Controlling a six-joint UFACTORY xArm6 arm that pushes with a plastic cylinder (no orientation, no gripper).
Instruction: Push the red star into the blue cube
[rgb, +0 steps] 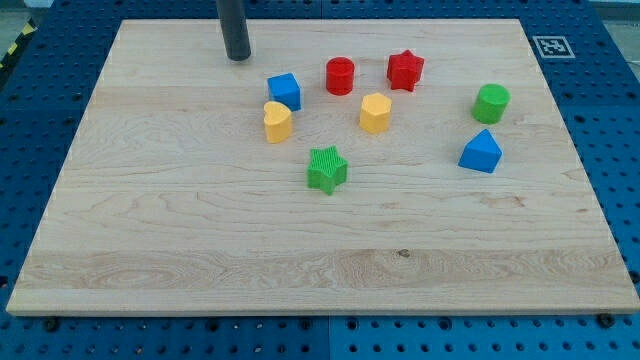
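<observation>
My tip (238, 57) rests on the surface (200, 250), a bare rod as end effector, holding nothing, at ten o'clock of the blue cube (285, 91). The red star (405, 70) sits at two o'clock of it, a red cylinder (340, 76) between.

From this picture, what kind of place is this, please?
Probably a robotics lab bench. A wooden board lies on a blue perforated table, a printed marker tag sits at the board's corner, and my tip stands near toy blocks such as the blue cube.
</observation>
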